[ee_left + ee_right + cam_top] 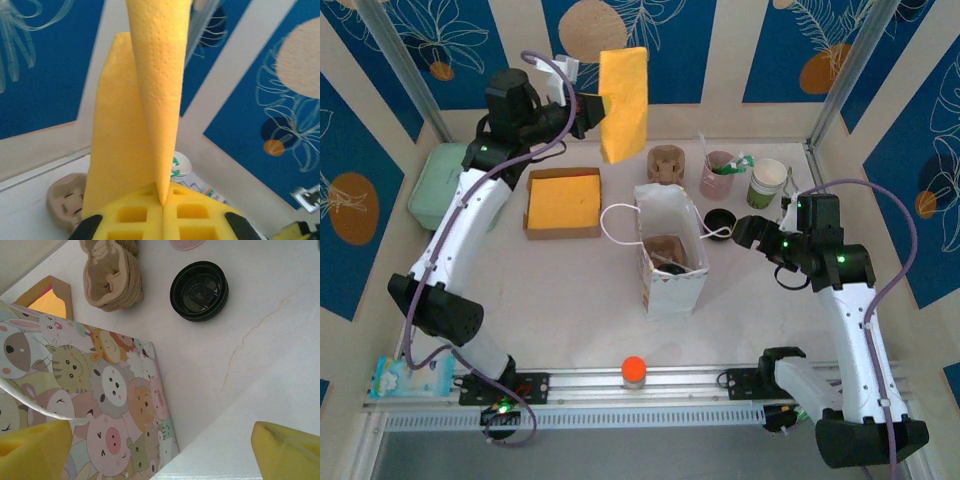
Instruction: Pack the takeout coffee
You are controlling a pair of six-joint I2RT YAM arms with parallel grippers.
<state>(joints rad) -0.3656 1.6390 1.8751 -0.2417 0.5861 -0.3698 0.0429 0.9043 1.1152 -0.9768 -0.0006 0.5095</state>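
While left gripper point(162, 200) pinches yellow napkin point(155, 90) | right gripper point(160, 445) spread near black lids | white-rimmed cup point(179, 167) print unreadable

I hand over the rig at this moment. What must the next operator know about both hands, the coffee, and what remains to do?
The left hand is shut on a yellow napkin, held high over the back of the table.
The right hand is open and holds nothing, hovering beside the paper bag.
The takeout coffee stands in the bag, ungripped.
Done: the bag stands open, with something brown inside.
Left: the napkin is not yet packed. The left hand holds it, so it should probably carry the napkin over and lower it into the bag.
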